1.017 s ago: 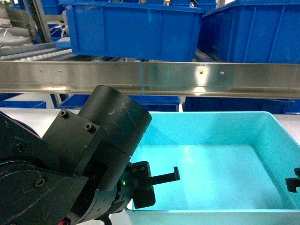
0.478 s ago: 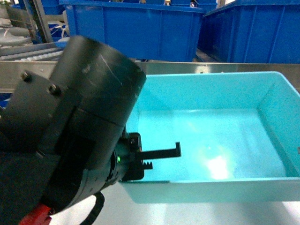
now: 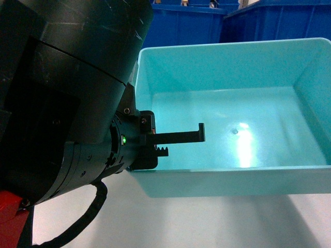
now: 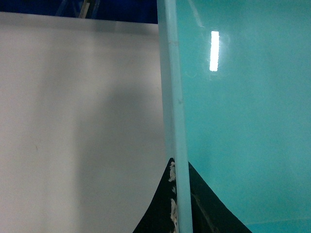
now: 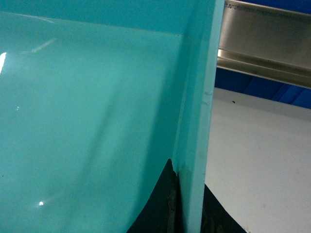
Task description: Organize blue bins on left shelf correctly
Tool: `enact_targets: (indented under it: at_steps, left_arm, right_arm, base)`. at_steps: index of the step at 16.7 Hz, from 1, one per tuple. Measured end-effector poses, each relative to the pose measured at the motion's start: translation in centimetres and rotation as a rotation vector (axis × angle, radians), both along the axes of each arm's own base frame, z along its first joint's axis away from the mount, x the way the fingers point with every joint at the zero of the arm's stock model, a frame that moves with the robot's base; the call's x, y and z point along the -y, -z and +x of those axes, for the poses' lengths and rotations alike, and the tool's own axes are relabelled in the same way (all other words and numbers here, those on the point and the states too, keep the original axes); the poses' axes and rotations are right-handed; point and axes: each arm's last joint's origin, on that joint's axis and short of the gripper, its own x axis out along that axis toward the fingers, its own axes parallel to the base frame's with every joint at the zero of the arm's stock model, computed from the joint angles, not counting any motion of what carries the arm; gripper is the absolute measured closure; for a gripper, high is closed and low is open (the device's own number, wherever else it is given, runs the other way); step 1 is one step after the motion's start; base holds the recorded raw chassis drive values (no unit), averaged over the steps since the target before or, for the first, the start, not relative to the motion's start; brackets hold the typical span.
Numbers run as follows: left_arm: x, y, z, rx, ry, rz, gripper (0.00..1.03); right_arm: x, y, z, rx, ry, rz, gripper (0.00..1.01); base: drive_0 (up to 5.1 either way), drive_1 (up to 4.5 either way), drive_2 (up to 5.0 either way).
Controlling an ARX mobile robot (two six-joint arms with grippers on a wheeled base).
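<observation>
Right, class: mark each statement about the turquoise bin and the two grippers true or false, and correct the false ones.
1. The turquoise bin holds several parts. False: it looks empty, with only light glare on its floor.
2. The left gripper straddles the bin's left wall. True.
3. The right gripper hangs clear of the bin. False: its fingers sit on either side of the right wall.
4. Dark blue crates stand behind the bin. True.
5. The bin lies upside down. False: its open side faces up.
</observation>
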Motion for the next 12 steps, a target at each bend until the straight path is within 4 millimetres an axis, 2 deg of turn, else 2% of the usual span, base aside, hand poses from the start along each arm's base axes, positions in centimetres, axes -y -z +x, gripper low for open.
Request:
enact_targets:
  at_steps: [5, 12]
  left_arm:
    - [0.0, 0.0, 0.0, 0.0, 0.0, 0.0, 1.01]
    - [0.08, 0.02, -0.04, 0.0, 0.002, 0.001, 1.01]
  right_arm:
    - [0.0, 0.0, 0.0, 0.0, 0.0, 0.0, 0.99]
    - [0.02, 0.05, -0.03, -0.003, 0.001, 0.0, 0.99]
  base:
    - [0.0, -0.22, 0.3]
    - [-4.6, 0.64, 3.9]
